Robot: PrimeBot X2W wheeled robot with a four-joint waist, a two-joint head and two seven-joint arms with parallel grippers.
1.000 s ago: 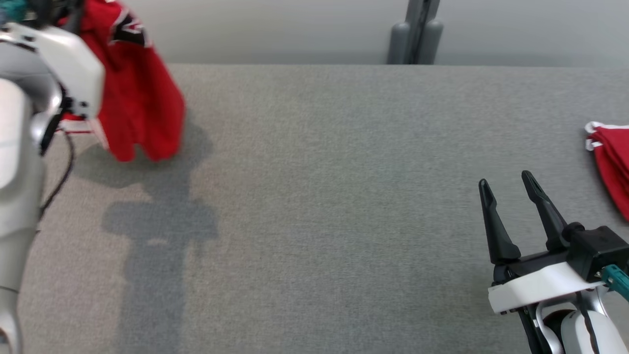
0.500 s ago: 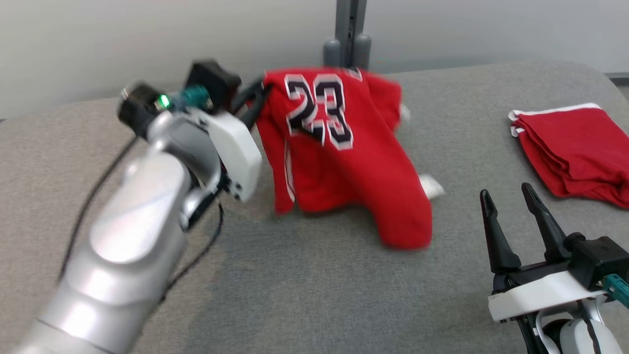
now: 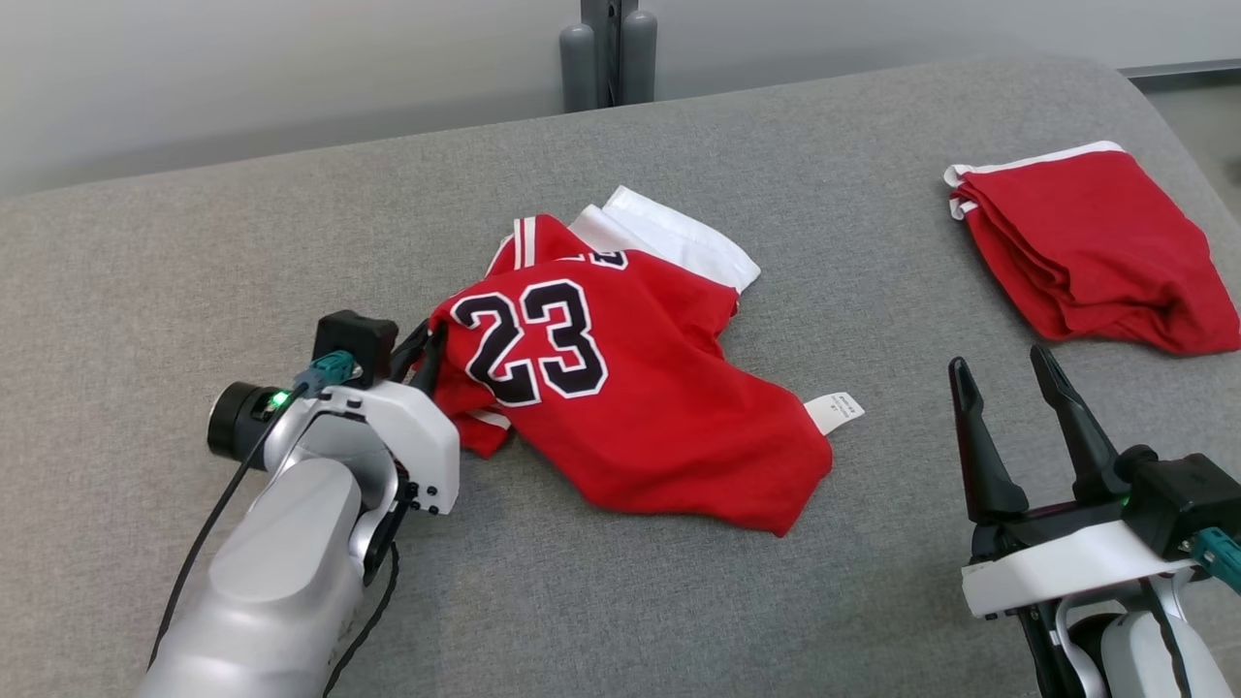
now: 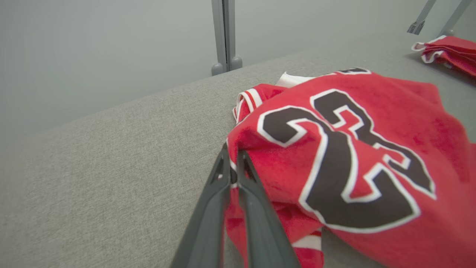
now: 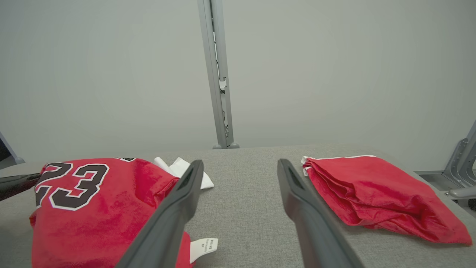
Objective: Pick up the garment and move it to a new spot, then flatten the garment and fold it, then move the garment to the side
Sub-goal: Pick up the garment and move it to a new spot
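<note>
Item: we logged the red number 23 jersey as dropped from hanging to lying crumpled mid-way across the grey fabric surface. The left gripper was pinching its left edge. The right gripper, near right, was spread wide and empty.

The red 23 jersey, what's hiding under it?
The red 23 jersey lies crumpled on the grey padded surface. White fabric pokes out from under its far edge and a white label at its right edge. Whatever else lies beneath its folds is covered.
</note>
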